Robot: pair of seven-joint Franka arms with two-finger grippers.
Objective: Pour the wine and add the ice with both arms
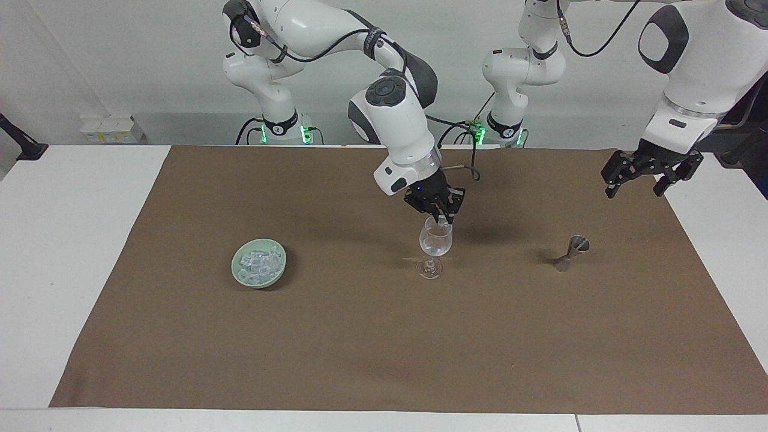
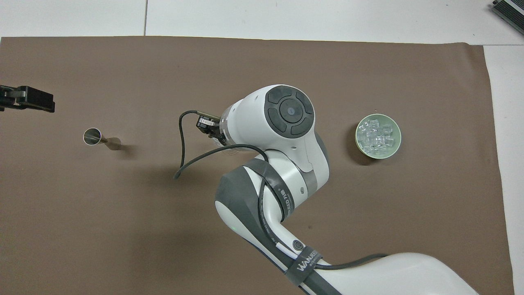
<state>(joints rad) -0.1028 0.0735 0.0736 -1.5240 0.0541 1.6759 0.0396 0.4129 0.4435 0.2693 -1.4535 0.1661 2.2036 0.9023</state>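
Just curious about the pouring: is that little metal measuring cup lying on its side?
No, the metal measuring cup stands upright on the brown cloth.

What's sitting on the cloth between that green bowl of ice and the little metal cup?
The wine glass, with the right gripper over its rim; the facing view shows it. The rest between the bowl and the metal cup is bare cloth.

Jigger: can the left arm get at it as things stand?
Probably yes. The left gripper hangs open in the air toward its own end of the table, holding nothing, and the jigger stands alone on the brown cloth with nothing beside it. The right gripper is at the wine glass.
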